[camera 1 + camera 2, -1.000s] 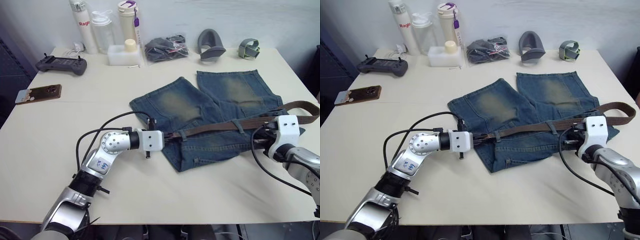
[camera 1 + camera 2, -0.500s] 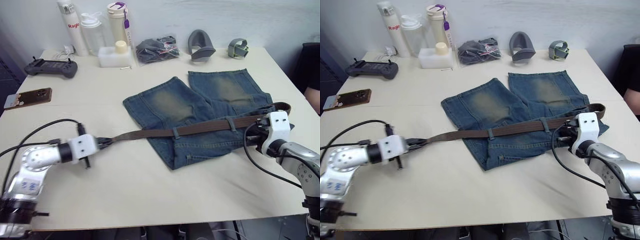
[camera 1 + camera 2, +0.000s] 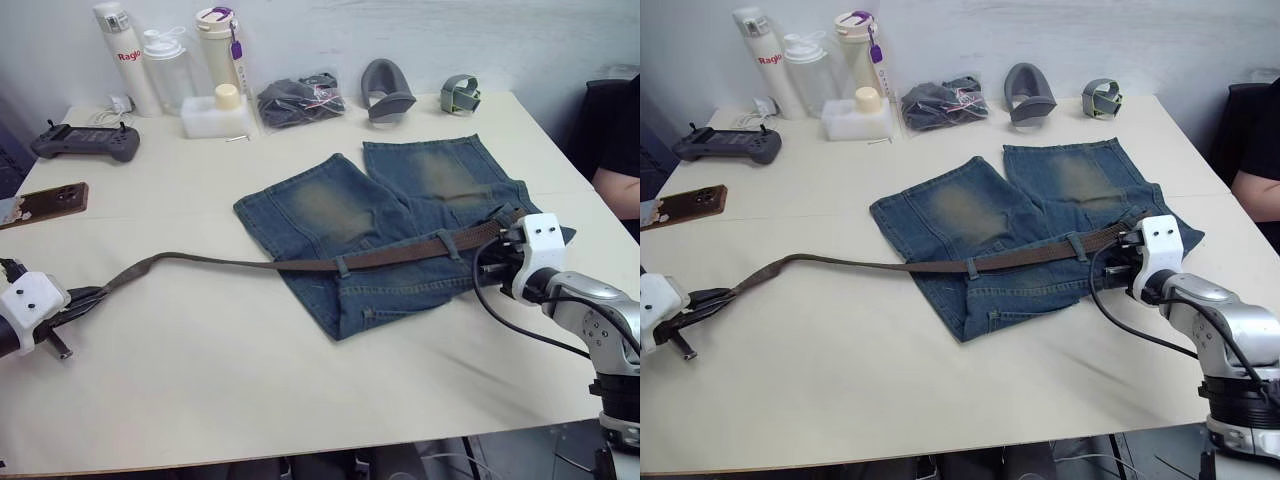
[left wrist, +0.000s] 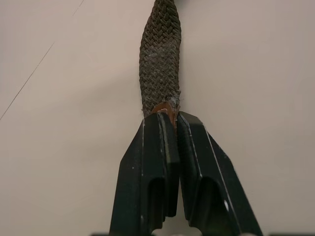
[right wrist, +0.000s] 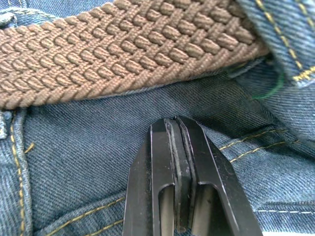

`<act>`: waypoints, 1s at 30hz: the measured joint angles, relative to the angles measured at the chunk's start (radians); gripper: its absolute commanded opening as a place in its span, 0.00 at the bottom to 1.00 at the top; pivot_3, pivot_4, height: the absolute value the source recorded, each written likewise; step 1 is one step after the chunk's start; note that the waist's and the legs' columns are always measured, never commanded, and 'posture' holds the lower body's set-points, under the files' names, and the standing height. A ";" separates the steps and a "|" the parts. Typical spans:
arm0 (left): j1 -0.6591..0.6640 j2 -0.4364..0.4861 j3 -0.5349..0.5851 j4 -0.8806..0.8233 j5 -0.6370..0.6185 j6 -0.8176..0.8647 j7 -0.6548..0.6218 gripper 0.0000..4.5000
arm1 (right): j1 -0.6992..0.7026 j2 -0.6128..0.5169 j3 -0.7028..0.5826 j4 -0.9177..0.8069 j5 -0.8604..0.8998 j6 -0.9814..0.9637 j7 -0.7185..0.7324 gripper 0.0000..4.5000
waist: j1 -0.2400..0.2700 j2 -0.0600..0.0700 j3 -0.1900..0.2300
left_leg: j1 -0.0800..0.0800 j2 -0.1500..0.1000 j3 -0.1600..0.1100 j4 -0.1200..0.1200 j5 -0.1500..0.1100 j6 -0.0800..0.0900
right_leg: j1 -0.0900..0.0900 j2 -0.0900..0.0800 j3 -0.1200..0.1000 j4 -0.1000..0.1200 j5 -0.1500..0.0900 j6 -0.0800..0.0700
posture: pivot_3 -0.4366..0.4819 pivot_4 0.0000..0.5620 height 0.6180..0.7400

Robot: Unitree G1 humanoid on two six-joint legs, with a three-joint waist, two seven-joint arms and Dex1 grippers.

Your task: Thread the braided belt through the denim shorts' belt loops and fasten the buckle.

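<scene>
**Belt drawn out across the table, tip pinched at the far left**

The braided belt (image 3: 300,264) runs as a long dark brown woven strap from the left gripper (image 4: 170,118) across the bare table (image 3: 300,400) and along the waistband of the denim shorts (image 3: 390,215), passing under two belt loops (image 3: 342,265) that show as narrow denim strips over the strap. Its right end slips beneath a fold of denim beside the right gripper (image 5: 177,123), so the buckle cannot be made out.

In the left wrist view the weave is a tight herringbone plait, slightly frayed and greyed where it meets a sliver of tan leather — the tip — clamped between the two black fingers (image 4: 152,162). The shorts are faded blue with paler worn patches on both legs and yellow stitching, lying flat with the legs pointing away from the robot.

The left arm is stretched low and far out to the left, its gripper just above the tabletop. The right arm is bent at the table's right edge, its gripper pressed on the denim just below the belt, fingers together with nothing visibly between them.

Along the far edge stand bottles (image 3: 165,60), a game controller (image 3: 85,142) and a dark grey cloth bundle (image 3: 297,98); a person's sleeve (image 3: 615,150) is cut off at the right.
</scene>
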 measured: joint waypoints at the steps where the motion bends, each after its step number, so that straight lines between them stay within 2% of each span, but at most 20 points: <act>1: -0.020 -0.010 0.000 0.001 -0.015 0.025 -0.002 0.20 | -0.002 0.001 -0.001 0.000 -0.004 0.002 0.002 0.00 | 0.001 0.000 0.000 | 0.000 0.000 0.000 0.000 0.000 0.000 | 0.000 0.000 0.000 0.000 0.000 0.000 | 0.48 0.27 0.25; 3: -0.054 -0.038 -0.001 0.002 -0.042 0.083 -0.008 0.37 | -0.004 0.004 -0.003 0.000 -0.012 0.006 0.009 0.00 | 0.000 0.000 0.000 | 0.000 0.000 0.000 0.000 0.000 0.000 | 0.000 0.000 -0.001 0.000 0.000 0.001 | 0.48 0.27 0.25; 5: -0.101 -0.064 -0.002 -0.003 -0.078 0.142 -0.021 0.59 | -0.004 0.004 -0.010 0.000 -0.015 0.014 0.020 0.00 | 0.001 -0.002 0.000 | -0.001 0.000 0.000 0.000 0.000 0.000 | 0.000 -0.001 -0.002 0.001 0.002 0.003 | 0.48 0.27 0.25; 9: -0.209 -0.091 -0.001 -0.103 -0.197 0.272 -0.074 0.99 | 0.004 -0.001 -0.032 -0.007 -0.024 0.024 0.045 0.00 | 0.003 -0.002 0.000 | -0.001 -0.001 0.000 0.000 0.000 0.000 | 0.001 -0.002 -0.004 0.001 0.002 0.005 | 0.48 0.27 0.25; 11: -0.278 -0.110 -0.003 -0.183 -0.273 0.373 -0.084 0.99 | 0.008 -0.004 -0.052 -0.017 -0.013 0.036 0.074 0.00 | 0.007 0.000 0.002 | -0.001 -0.001 0.000 0.000 0.000 0.000 | 0.001 -0.003 -0.004 0.001 0.006 0.012 | 0.48 0.27 0.25; 13: -0.346 -0.126 -0.026 -0.284 -0.356 0.496 -0.090 0.99 | 0.012 -0.017 -0.069 -0.050 0.020 0.048 0.124 0.00 | 0.013 0.003 0.004 | -0.001 -0.002 0.000 0.000 0.000 0.000 | 0.001 -0.003 -0.005 0.001 0.007 0.013 | 0.48 0.27 0.25; 15: -0.417 -0.147 -0.107 -0.418 -0.460 0.665 -0.133 0.99 | 0.018 -0.065 -0.085 -0.122 0.055 0.061 0.188 0.00 | 0.022 0.009 0.008 | -0.001 -0.003 0.001 0.000 0.000 0.001 | 0.001 -0.003 -0.004 0.000 0.007 0.014 | 0.48 0.27 0.25; 16: -0.436 -0.153 -0.144 -0.453 -0.482 0.711 -0.155 1.00 | 0.020 -0.078 -0.099 -0.148 0.067 0.066 0.205 0.15 | 0.024 0.010 0.008 | -0.001 -0.003 0.001 0.000 0.000 0.001 | 0.001 -0.002 -0.004 0.000 0.008 0.014 | 0.48 0.27 0.25; 17: -0.461 -0.163 -0.187 -0.478 -0.499 0.757 -0.182 1.00 | 0.025 -0.103 -0.116 -0.174 0.084 0.075 0.225 0.21 | 0.026 0.010 0.008 | -0.001 -0.003 0.001 0.000 0.001 0.001 | 0.002 -0.001 -0.004 0.000 0.008 0.015 | 0.48 0.27 0.25; 20: -0.540 -0.212 -0.326 -0.509 -0.513 0.866 -0.258 1.00 | 0.065 -0.187 -0.192 -0.270 0.147 0.117 0.291 0.53 | 0.033 0.010 0.008 | -0.001 -0.002 0.000 0.000 0.001 0.000 | 0.002 0.003 -0.005 -0.001 0.008 0.015 | 0.48 0.27 0.25; 24: -0.668 -0.331 -0.516 -0.541 -0.461 0.898 -0.326 1.00 | 0.141 -0.267 -0.295 -0.387 0.230 0.197 0.353 0.97 | 0.047 0.008 0.010 | 0.000 -0.003 0.000 0.000 0.002 0.001 | 0.004 0.005 -0.005 -0.004 0.010 0.019 | 0.48 0.27 0.25; 26: -0.720 -0.406 -0.626 -0.531 -0.381 0.846 -0.361 1.00 | 0.191 -0.301 -0.365 -0.453 0.274 0.249 0.372 0.99 | 0.054 0.008 0.010 | 0.000 -0.003 0.001 -0.001 0.002 0.001 | 0.004 0.005 -0.004 -0.005 0.011 0.020 | 0.48 0.27 0.25; 30: -0.799 -0.560 -0.779 -0.435 -0.214 0.718 -0.366 1.00 | 0.260 -0.319 -0.494 -0.550 0.334 0.338 0.373 0.99 | 0.065 0.007 0.010 | 0.000 -0.003 0.000 -0.001 0.003 0.003 | 0.006 0.005 -0.005 -0.008 0.012 0.023 | 0.48 0.27 0.25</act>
